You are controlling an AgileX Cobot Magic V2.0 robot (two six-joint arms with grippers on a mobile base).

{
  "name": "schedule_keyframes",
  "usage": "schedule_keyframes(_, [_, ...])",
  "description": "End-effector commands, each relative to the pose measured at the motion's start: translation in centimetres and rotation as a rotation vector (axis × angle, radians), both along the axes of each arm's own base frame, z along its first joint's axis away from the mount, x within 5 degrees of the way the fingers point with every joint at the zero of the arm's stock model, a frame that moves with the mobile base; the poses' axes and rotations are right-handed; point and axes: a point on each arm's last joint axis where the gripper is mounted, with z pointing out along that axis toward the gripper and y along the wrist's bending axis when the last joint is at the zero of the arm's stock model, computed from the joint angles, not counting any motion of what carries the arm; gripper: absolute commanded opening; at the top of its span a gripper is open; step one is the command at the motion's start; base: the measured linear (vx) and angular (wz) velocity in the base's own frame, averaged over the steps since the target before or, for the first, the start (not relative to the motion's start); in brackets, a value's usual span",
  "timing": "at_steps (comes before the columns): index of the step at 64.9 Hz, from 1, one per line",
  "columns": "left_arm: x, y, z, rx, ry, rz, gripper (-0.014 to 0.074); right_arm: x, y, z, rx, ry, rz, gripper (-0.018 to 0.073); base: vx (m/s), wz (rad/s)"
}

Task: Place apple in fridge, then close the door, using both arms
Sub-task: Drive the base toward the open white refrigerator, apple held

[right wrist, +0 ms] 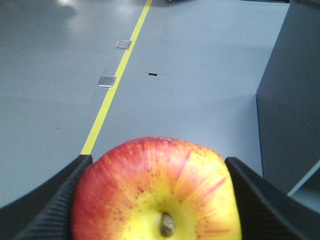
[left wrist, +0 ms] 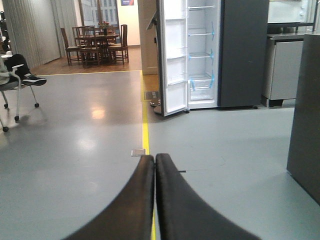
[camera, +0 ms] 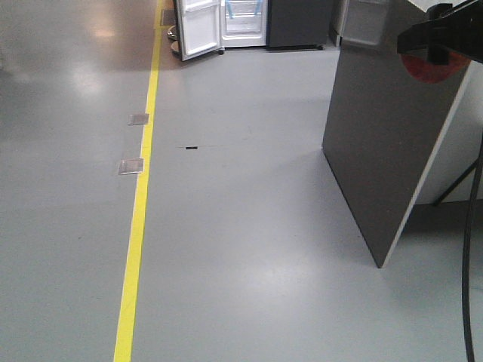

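Observation:
The red and yellow apple (right wrist: 156, 192) fills the bottom of the right wrist view, stem toward the camera, with my right gripper (right wrist: 156, 172) shut on it. From the front view the apple (camera: 430, 69) shows as a red blur under that gripper (camera: 441, 34) at the top right. My left gripper (left wrist: 154, 160) is shut, black fingers pressed together with nothing between them. Far ahead stands the fridge (left wrist: 202, 55), white inside with blue tape strips. Its door (left wrist: 172, 57) hangs open to the left. The fridge (camera: 243, 21) is also far off at the top of the front view.
A yellow floor line (camera: 142, 188) runs toward the fridge, with two small metal floor plates (camera: 130, 166) beside it. A flat grey partition panel (camera: 385, 128) stands close on the right. A seated person (left wrist: 12, 75) and a dining table with chairs (left wrist: 97, 45) are at the far left.

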Motion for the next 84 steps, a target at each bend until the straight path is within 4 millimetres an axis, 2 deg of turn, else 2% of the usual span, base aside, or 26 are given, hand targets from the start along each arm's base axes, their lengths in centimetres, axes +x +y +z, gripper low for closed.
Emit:
schedule_keyframes(1, [-0.01,-0.18,-0.23,-0.005,-0.057,-0.021,-0.0006,-0.94,-0.26,2.65,0.022,-0.134,-0.025,0.0084,0.06,0.15])
schedule_keyframes(84, [-0.01,-0.18,-0.23,-0.005,-0.057,-0.021,-0.0006,-0.94,-0.26,2.65,0.022,-0.134,-0.025,0.0084,0.09,0.09])
